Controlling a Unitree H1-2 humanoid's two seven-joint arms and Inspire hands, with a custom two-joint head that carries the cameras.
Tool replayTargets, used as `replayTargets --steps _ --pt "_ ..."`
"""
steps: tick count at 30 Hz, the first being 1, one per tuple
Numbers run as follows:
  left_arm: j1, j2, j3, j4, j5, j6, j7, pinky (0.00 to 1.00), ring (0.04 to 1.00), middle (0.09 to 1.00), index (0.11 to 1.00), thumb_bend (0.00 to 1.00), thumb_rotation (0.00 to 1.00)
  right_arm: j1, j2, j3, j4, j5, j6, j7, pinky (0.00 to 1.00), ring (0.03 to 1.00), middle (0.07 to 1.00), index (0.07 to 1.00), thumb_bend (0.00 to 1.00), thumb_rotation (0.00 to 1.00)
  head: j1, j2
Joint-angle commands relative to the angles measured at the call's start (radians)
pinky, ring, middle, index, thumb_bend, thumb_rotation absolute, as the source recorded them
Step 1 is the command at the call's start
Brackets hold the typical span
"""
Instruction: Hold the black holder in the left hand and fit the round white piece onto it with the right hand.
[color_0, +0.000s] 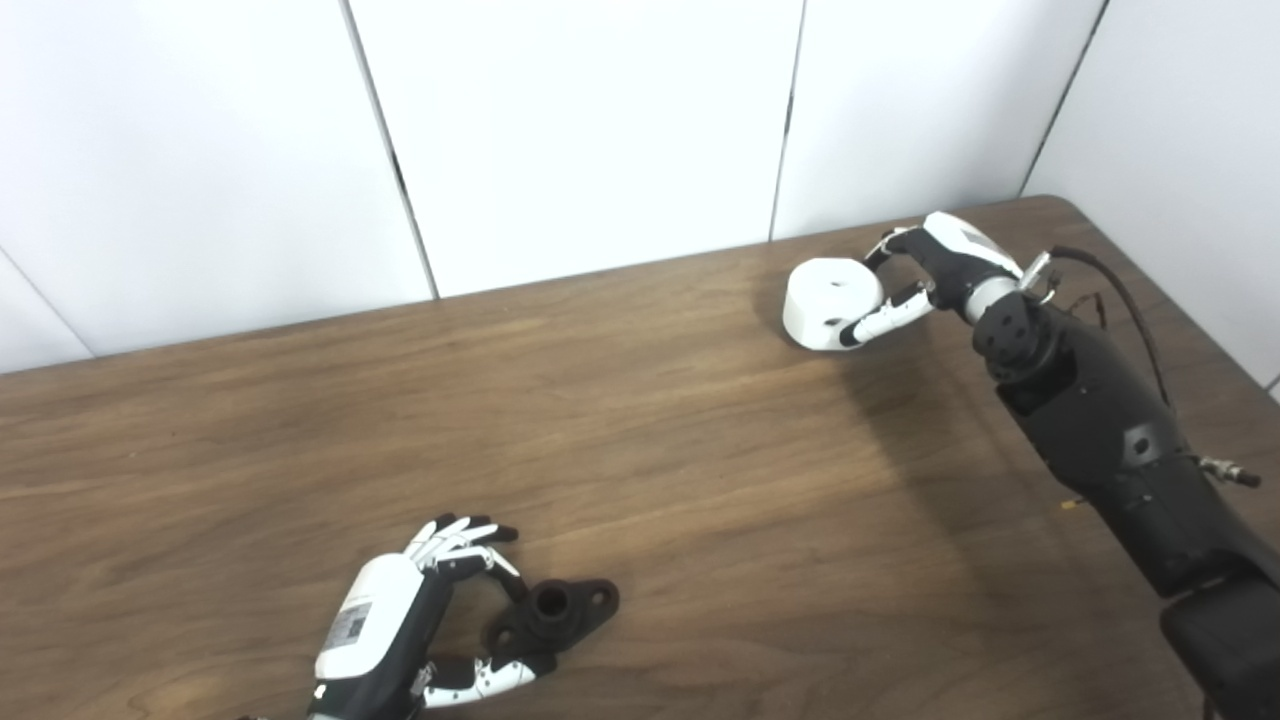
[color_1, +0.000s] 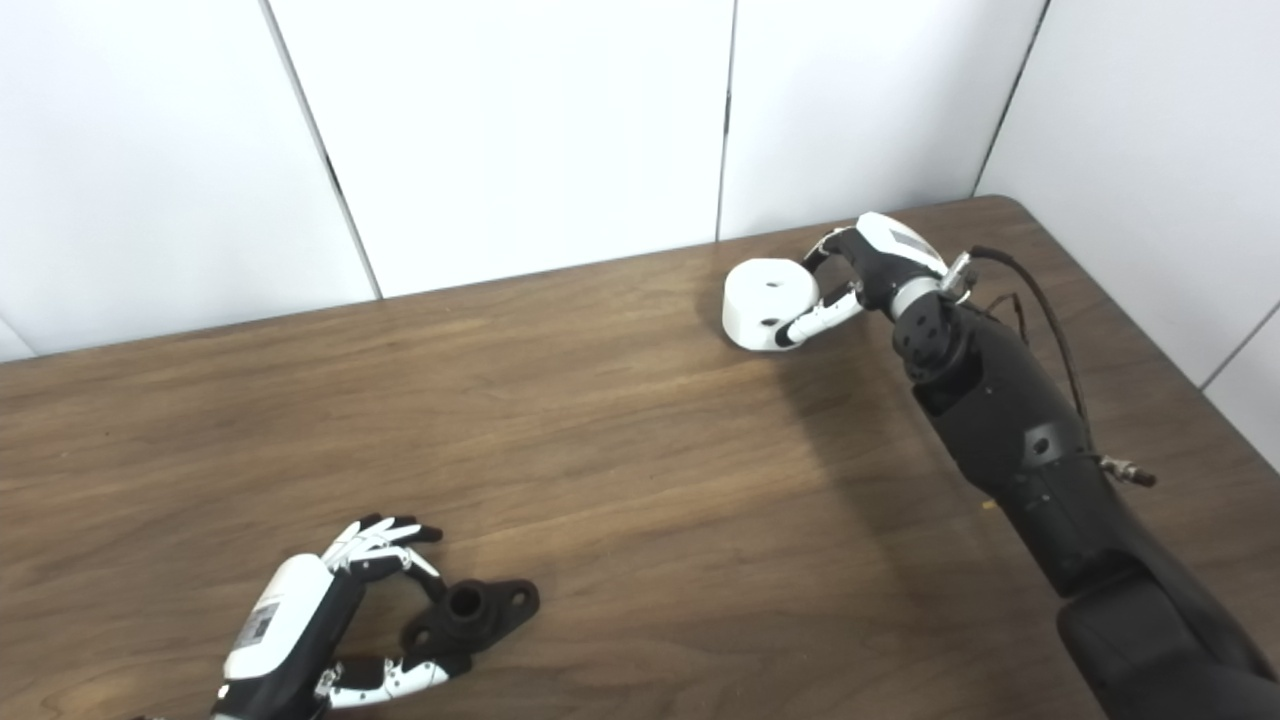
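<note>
Objects on the wooden table (color_0: 640, 480) number two: one black holder (color_0: 553, 612) and one round white piece (color_0: 832, 302). Hands also number two, each with a white back shell and fingers banded black and white.

At about seven o'clock in the scene, the black holder lies flat on the brown, grained wood. It is a matte part with a raised central collar around a round bore and a flat lobe with a small hole on either side. The left hand (color_0: 420, 620) curls around its near end, fingers (color_0: 462, 540) arched over from above and thumb reaching in from below; they seem to touch the holder, though the black-on-black contact is hard to read, and the part sits on the table.

At about two o'clock, near the far edge, the round white piece is a smooth, squat drum with small holes in its faces. The right hand (color_0: 925, 275) is closing around it, thumb along the near side and fingers over the far rim. White wall panels (color_0: 580, 130) stand behind the table.
</note>
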Motion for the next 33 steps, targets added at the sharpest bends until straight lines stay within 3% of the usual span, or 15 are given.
replayTargets --steps 1,2,5,31,32,33 --pt "0.048 0.007 -0.034 0.023 0.003 0.044 -0.091 0.91 0.888 0.817 0.488 0.51 0.04 -0.047 -0.022 -0.022 -0.026 0.002 -0.048 -0.038 0.90 0.974 0.897 0.550 0.67 0.19 0.001 0.001" --pt "0.047 0.007 -0.035 0.024 0.004 0.042 -0.090 0.91 0.888 0.816 0.488 0.51 0.04 -0.047 -0.020 -0.024 -0.024 0.003 -0.051 -0.043 0.91 0.972 0.887 0.515 0.58 0.17 0.002 0.000" --pt "0.045 0.007 -0.036 0.028 0.007 0.039 -0.088 0.91 0.886 0.813 0.488 0.51 0.04 -0.046 -0.019 -0.018 -0.025 0.001 -0.053 -0.041 0.91 0.968 0.878 0.494 0.53 0.15 0.004 -0.001" --pt "0.039 -0.007 -0.040 0.041 0.020 0.031 -0.081 0.91 0.883 0.813 0.488 0.51 0.04 -0.047 -0.029 -0.009 -0.036 0.008 -0.052 -0.004 0.90 0.966 0.888 0.496 0.52 0.16 0.011 -0.006" --pt "0.038 -0.007 -0.040 0.041 0.019 0.032 -0.082 0.91 0.883 0.813 0.488 0.51 0.04 -0.047 -0.030 -0.008 -0.035 0.008 -0.052 -0.002 0.90 0.966 0.889 0.572 0.69 0.21 0.012 -0.007" --pt "0.037 -0.007 -0.040 0.041 0.019 0.033 -0.083 0.91 0.884 0.814 0.488 0.51 0.04 -0.049 -0.031 -0.007 -0.034 0.006 -0.051 -0.001 0.91 0.967 0.890 0.624 0.79 0.25 0.012 -0.007"
